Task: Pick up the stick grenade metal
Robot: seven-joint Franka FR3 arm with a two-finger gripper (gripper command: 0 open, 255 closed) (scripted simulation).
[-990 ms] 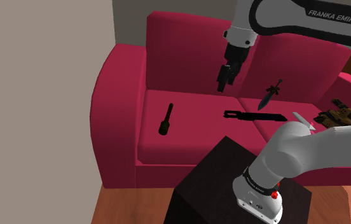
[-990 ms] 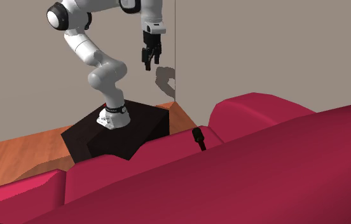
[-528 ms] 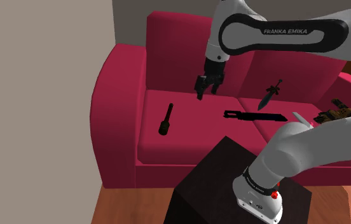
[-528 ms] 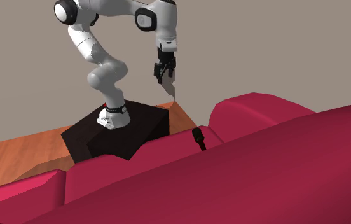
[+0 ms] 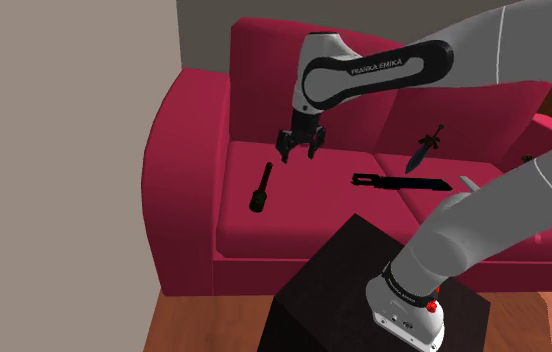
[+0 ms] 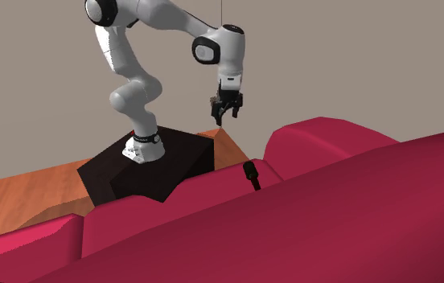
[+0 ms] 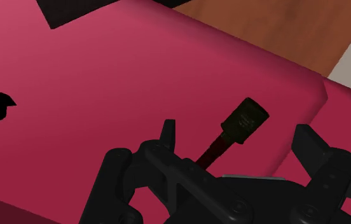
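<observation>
The stick grenade (image 5: 261, 188) is a dark stick with a thicker head, lying on the red sofa's seat cushion toward the shoulder view's left. It also lies on the seat in the second exterior view (image 6: 251, 174). My black gripper (image 5: 299, 153) hangs open above the seat, a little up and to the right of the grenade in the shoulder view, not touching it. It hovers above the grenade in the second exterior view (image 6: 223, 119). In the wrist view the grenade (image 7: 246, 119) lies below the gripper (image 7: 238, 135), between the spread fingers (image 7: 168, 132).
The red sofa (image 5: 284, 90) has a tall armrest (image 5: 169, 170) beside the grenade. A long black blade (image 5: 401, 182), a small dagger (image 5: 427, 145) and a grey blade (image 5: 472, 186) lie further right on the seat. The dark stand (image 5: 344, 290) is in front, on a wood floor.
The gripper has swung toward the shoulder view's left and come down, from over the sofa's middle to just beside the grenade. The grenade has not moved.
</observation>
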